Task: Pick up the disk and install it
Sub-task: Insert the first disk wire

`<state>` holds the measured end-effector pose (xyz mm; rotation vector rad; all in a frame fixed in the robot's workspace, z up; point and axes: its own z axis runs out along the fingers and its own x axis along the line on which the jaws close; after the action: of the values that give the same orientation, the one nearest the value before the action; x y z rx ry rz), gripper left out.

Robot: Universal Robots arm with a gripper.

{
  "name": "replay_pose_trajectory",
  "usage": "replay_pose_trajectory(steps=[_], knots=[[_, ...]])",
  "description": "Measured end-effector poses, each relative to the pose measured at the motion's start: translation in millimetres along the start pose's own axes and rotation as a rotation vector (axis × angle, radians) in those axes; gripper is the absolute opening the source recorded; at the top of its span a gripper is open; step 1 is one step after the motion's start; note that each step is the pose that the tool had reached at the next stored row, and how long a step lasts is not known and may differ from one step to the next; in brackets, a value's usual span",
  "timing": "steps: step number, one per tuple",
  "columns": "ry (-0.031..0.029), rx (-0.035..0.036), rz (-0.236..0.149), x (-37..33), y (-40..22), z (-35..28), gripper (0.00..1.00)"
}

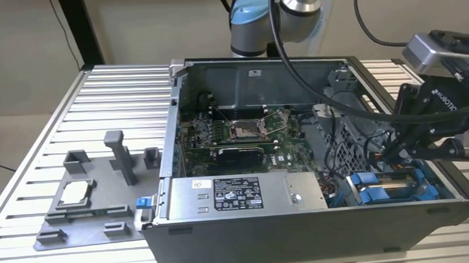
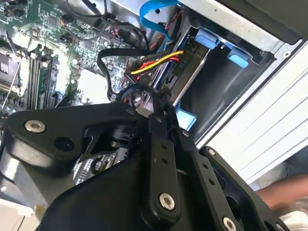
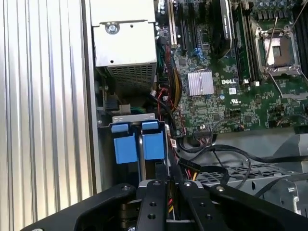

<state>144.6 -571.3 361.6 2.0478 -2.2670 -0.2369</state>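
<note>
Standing on edge in the drive bay at the lower corner of the open computer case (image 1: 301, 249), the disk (image 3: 154, 166) shows its blue carrier tabs (image 3: 126, 144) in the first wrist view, with its silver body seen beside the yellow-and-red cable bundle (image 2: 156, 62) in the second wrist view. The gripper (image 1: 403, 152) hangs right over that bay, its black links pointing down at the disk; its fingers are closed, not spread, but whether they are pinching the disk I cannot tell. Further off lie the motherboard (image 1: 234, 131), the long grey power supply box (image 1: 237, 196) and a grey fixture tray (image 1: 89, 204) on the slatted table (image 1: 116, 94).

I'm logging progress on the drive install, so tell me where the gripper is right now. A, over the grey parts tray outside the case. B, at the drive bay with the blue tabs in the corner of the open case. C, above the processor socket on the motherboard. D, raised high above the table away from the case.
B: in the exterior view the gripper sits low inside the computer case, right by the blue tabs of the drive bay.
</note>
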Motion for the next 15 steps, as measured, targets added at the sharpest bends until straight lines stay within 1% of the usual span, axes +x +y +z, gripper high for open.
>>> replay_pose_trajectory(steps=[1,3,4,6,7,8,15], knots=[[0.0006,0.0115,0.0,0.2,1.8,0.7,0.0],[0.0012,0.0385,-0.002,0.6,5.2,2.0,0.0],[0.001,0.0504,-0.002,0.8,7.1,2.8,0.0],[0.0014,0.068,-0.003,1.2,10.7,4.8,0.0],[0.0013,0.0724,-0.003,1.4,11.8,5.4,0.0],[0.001,0.074,-0.003,1.5,12.6,5.8,0.0],[0.0011,0.0751,-0.003,1.6,13.5,5.9,0.0]])
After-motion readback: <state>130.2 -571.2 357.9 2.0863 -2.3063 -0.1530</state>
